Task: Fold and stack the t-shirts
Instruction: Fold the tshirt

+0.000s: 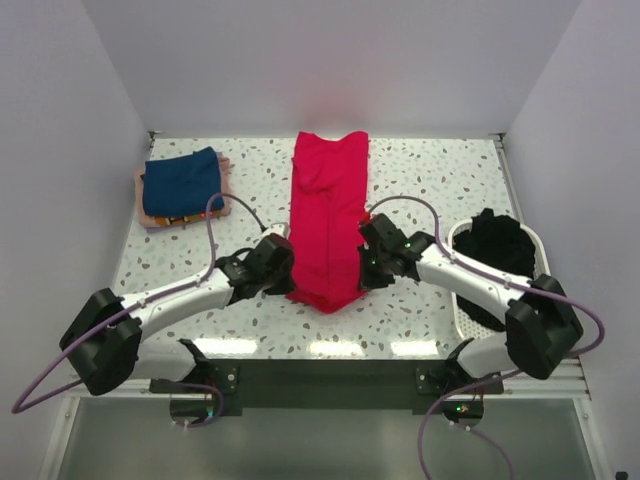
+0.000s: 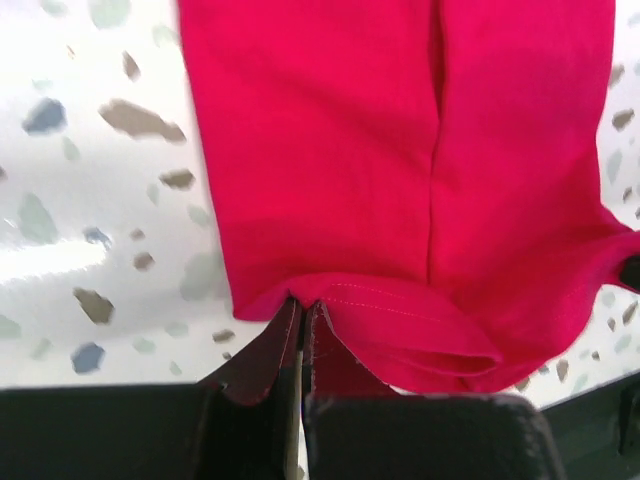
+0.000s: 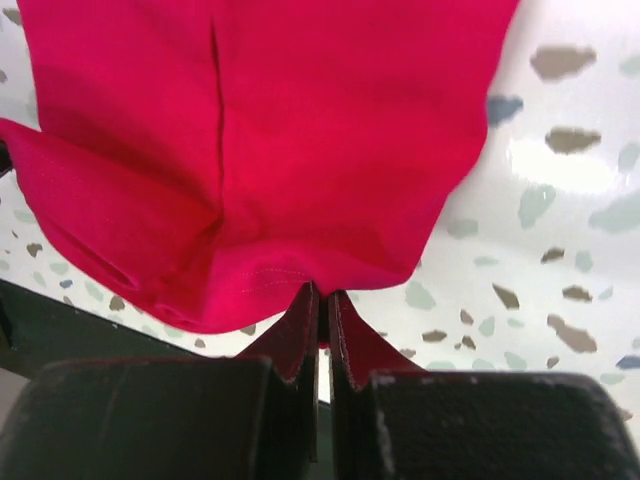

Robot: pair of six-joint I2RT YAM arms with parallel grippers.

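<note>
Both grippers were down at the near end of the red t-shirt point(image 1: 328, 215). The left gripper point(image 2: 303, 305) had its jaws pinched closed on the hem's left corner, and the right gripper point(image 3: 322, 295) was clamped just as tight on the right corner. The shirt lay folded in a long strip up the middle of the speckled table point(image 1: 430, 180). To its right, black t-shirts point(image 1: 500, 245) sat in the white basket point(image 1: 462, 318). Far left, a navy t-shirt point(image 1: 182, 180) lay folded on a pink t-shirt point(image 1: 150, 215).
</note>
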